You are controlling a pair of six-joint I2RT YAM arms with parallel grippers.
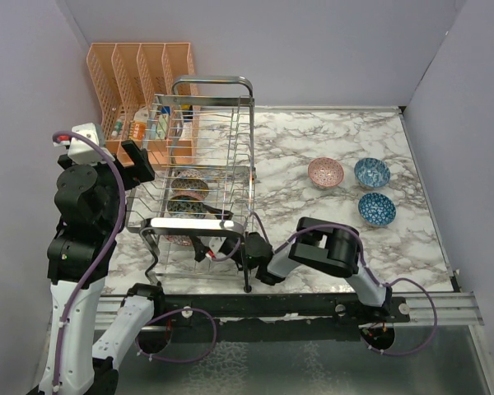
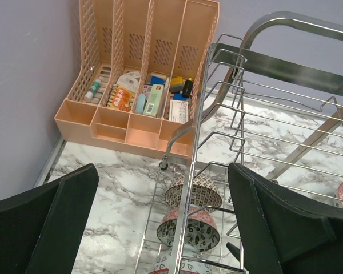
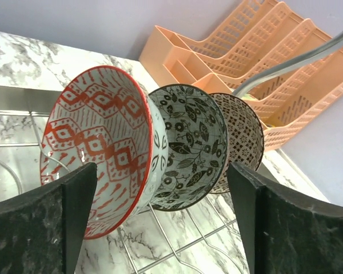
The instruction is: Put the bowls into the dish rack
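Note:
Three bowls stand on edge in a row inside the chrome dish rack point(image 1: 245, 148): a red-and-white bowl point(image 3: 97, 148) nearest, a black-and-white floral bowl point(image 3: 188, 145) behind it, and a beige-brown patterned bowl point(image 3: 240, 140) farthest. My right gripper point(image 3: 160, 228) is open at the rack's near end, its fingers either side of the red-and-white bowl without touching it. In the top view the right gripper point(image 1: 214, 247) reaches in low. My left gripper point(image 2: 163, 228) hangs open and empty above the rack's left rim. A pink bowl point(image 1: 325, 172) and two blue bowls point(image 1: 371, 172) point(image 1: 377, 208) lie on the marble table.
An orange slotted organizer point(image 1: 140, 74) holding small items stands behind the rack against the back wall. The rack's tall looped handle point(image 1: 212, 81) rises at its far end. Purple walls close in the left, back and right sides.

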